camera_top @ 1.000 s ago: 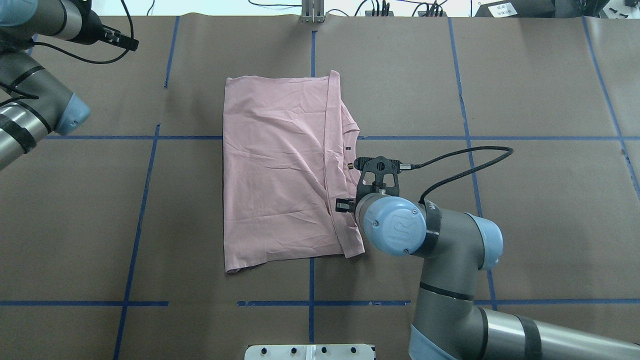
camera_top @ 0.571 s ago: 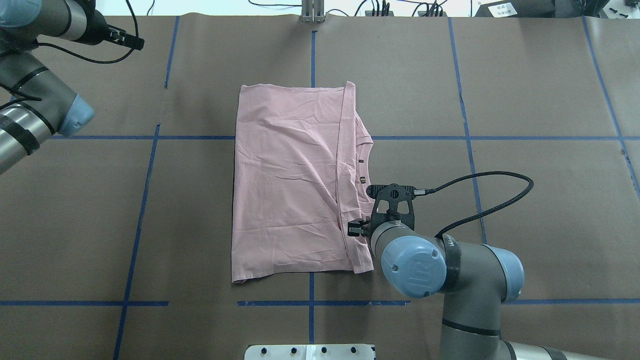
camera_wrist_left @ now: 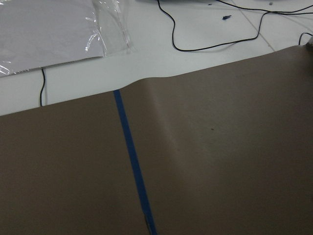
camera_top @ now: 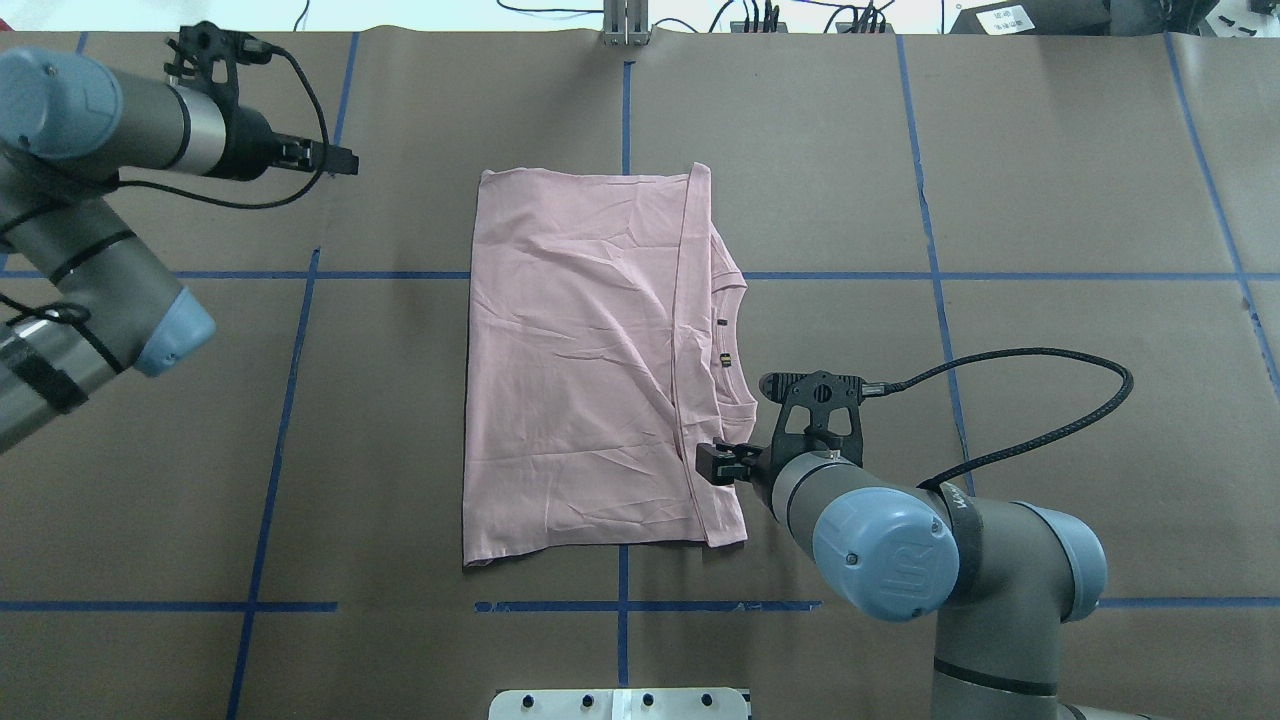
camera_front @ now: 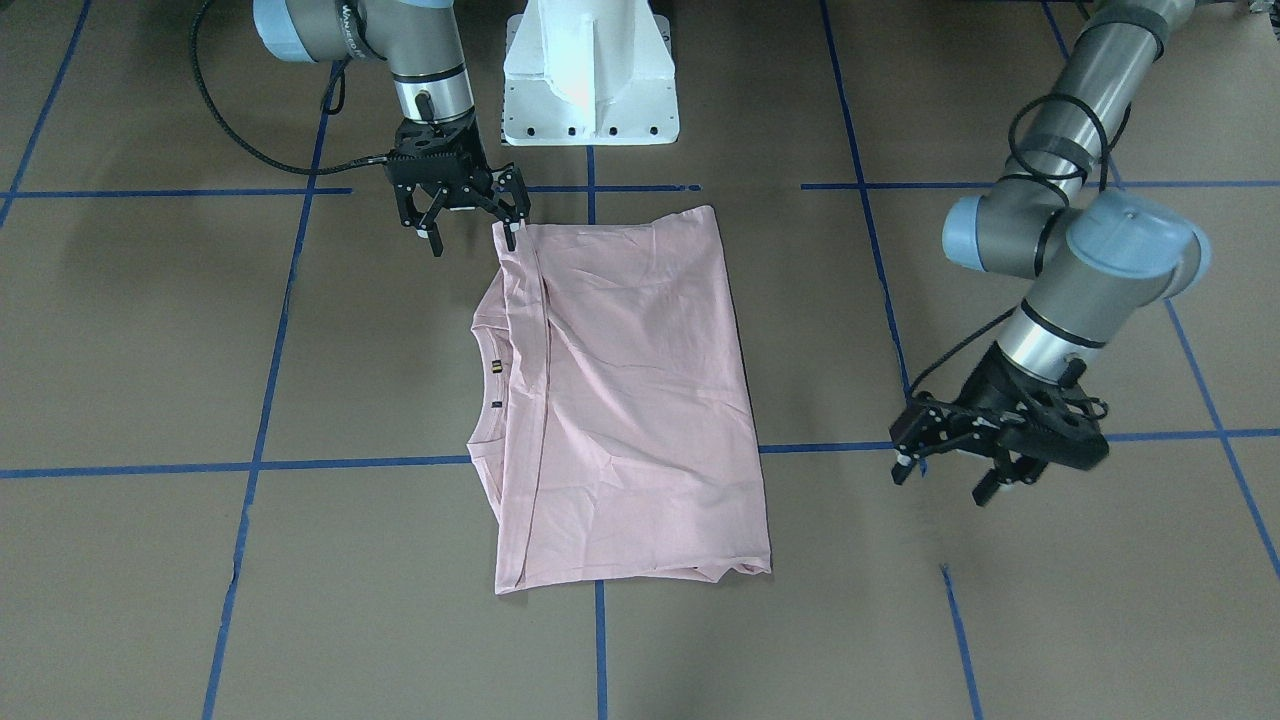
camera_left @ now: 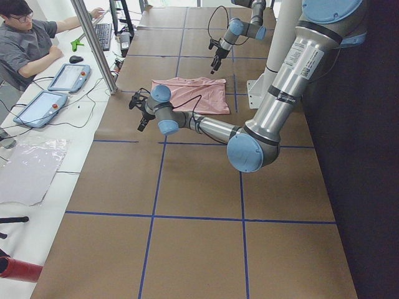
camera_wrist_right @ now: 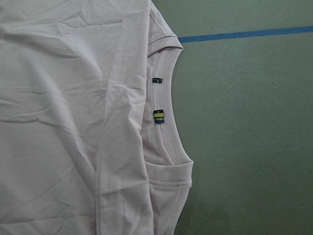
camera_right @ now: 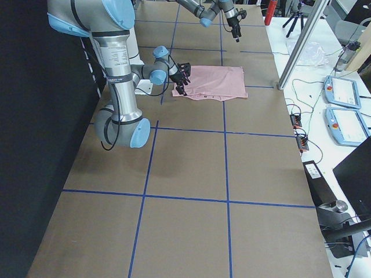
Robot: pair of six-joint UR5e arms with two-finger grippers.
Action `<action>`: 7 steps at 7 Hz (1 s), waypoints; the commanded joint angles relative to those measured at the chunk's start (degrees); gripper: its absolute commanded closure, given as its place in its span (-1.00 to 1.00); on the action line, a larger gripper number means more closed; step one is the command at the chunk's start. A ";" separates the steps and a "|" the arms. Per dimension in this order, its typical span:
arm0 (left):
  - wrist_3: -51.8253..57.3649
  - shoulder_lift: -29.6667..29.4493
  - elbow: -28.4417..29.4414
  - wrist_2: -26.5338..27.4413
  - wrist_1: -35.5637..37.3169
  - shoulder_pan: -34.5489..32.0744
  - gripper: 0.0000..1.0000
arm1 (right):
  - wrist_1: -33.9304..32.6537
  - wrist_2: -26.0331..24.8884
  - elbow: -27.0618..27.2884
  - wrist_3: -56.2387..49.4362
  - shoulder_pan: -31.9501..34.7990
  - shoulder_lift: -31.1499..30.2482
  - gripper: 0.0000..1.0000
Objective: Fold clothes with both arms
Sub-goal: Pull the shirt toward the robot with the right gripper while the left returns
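The pale pink T-shirt (camera_top: 580, 360) lies folded lengthwise in the middle of the brown table, collar side toward my right arm; its print is hidden. The front view shows the T-shirt (camera_front: 630, 400) flat, with the neck label (camera_wrist_right: 158, 116) at the collar. My right gripper (camera_front: 470, 228) hangs open at the shirt's near corner, one fingertip (camera_front: 510, 235) at the cloth edge, nothing held. In the overhead view the right gripper (camera_top: 722, 465) sits at the shirt's right hem. My left gripper (camera_front: 950, 475) is open and empty, well off the shirt's far left side, also seen from overhead as the left gripper (camera_top: 335, 160).
The white pedestal base (camera_front: 590, 70) stands at the table's near edge. Blue tape lines (camera_top: 290, 400) grid the brown cover. Beyond the far edge are cables and a clear plastic sheet (camera_wrist_left: 58, 29). A person (camera_left: 31, 43) sits at a side desk with tablets (camera_left: 68, 78).
The shirt slid right and toward the robot with the right gripper, then stayed put. The right gripper has backed off slightly. The left arm has swung in toward the shirt's far left corner.
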 commanded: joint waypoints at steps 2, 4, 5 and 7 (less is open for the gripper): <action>-20.35 15.90 -23.95 8.93 3.36 17.15 -1.00 | 0.79 0.08 0.00 0.03 -0.21 0.48 -1.00; -32.59 16.21 -28.73 18.69 9.21 29.03 -1.00 | 0.79 0.00 0.00 0.12 -0.21 0.49 -1.00; -35.78 15.95 -32.59 20.39 16.39 32.39 -1.00 | 0.79 -0.09 -0.09 0.12 -0.21 0.49 -1.00; -39.59 10.88 -31.84 22.60 25.29 38.64 -1.00 | 0.79 0.00 -0.09 0.03 -0.21 0.49 -1.00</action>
